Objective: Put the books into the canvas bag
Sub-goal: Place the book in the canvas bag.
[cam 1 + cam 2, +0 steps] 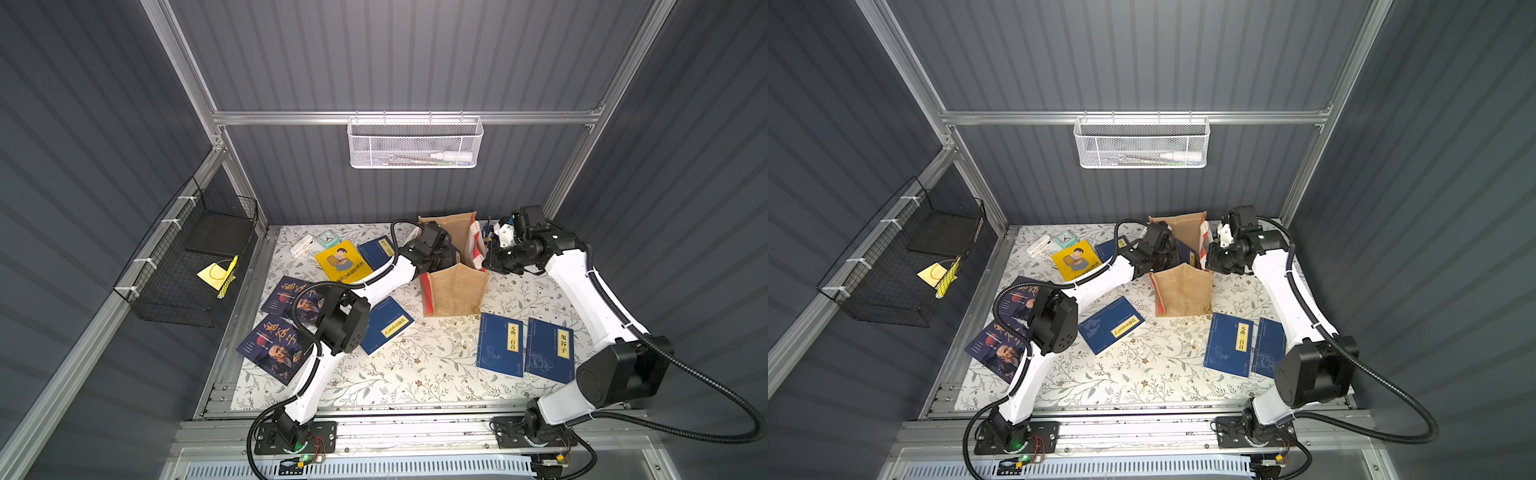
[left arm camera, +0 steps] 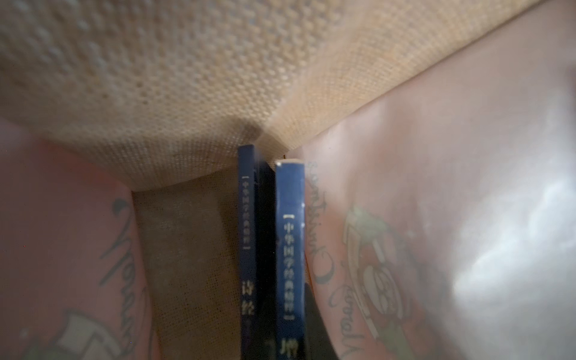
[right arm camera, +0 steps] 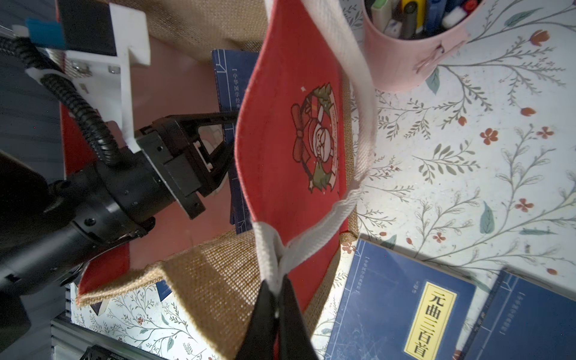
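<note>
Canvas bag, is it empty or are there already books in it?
Not empty. The left wrist view, looking inside the canvas bag, shows a blue book and a second blue book standing on edge, side by side.

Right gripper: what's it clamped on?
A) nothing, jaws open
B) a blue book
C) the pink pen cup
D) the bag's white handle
D: in the right wrist view the right gripper has its jaws shut on the white handle of the canvas bag.
</note>
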### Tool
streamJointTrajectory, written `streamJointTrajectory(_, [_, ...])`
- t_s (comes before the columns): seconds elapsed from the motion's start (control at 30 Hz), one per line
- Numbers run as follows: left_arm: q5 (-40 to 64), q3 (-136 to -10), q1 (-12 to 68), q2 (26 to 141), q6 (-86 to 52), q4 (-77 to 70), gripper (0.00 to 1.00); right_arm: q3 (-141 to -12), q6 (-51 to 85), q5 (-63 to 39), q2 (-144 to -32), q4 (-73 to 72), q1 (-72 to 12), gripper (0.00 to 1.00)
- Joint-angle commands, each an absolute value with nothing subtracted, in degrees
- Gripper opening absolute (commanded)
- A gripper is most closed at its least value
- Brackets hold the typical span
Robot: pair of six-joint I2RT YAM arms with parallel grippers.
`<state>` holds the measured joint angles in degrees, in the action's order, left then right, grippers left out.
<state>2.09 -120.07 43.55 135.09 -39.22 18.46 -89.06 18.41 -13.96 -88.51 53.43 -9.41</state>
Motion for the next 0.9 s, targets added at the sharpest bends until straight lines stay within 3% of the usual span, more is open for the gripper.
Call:
streamJointTrajectory(0.0, [1.7, -121.5, 43.7, 137.2, -39.5, 21.1, 0.22, -87.8, 18.3, -14.2, -88.5, 54.8, -9.4, 0.00])
streamJointTrajectory(0.1, [1.0, -121.9, 43.5, 135.9, -37.9, 23.1, 0.43, -88.0, 18.1, -14.1, -88.6, 54.9, -9.4, 0.00])
streamJointTrajectory(0.23, [1.5, -121.4, 42.5, 132.3, -37.1, 23.9, 0.54, -88.4, 18.1, -13.8, -88.6, 55.1, -9.3, 0.00])
streamJointTrajectory(0.57, [-6.1, -124.8, 42.1, 120.7, -27.0, 30.2, 0.62, -90.4, 17.6, -14.8, -88.9, 56.2, -8.3, 0.00])
streamJointTrajectory(0.87, [-15.1, -118.2, 41.5, 111.1, -21.0, 32.3, 0.70, -95.4, 17.5, -17.1, -91.1, 57.8, -7.3, 0.04])
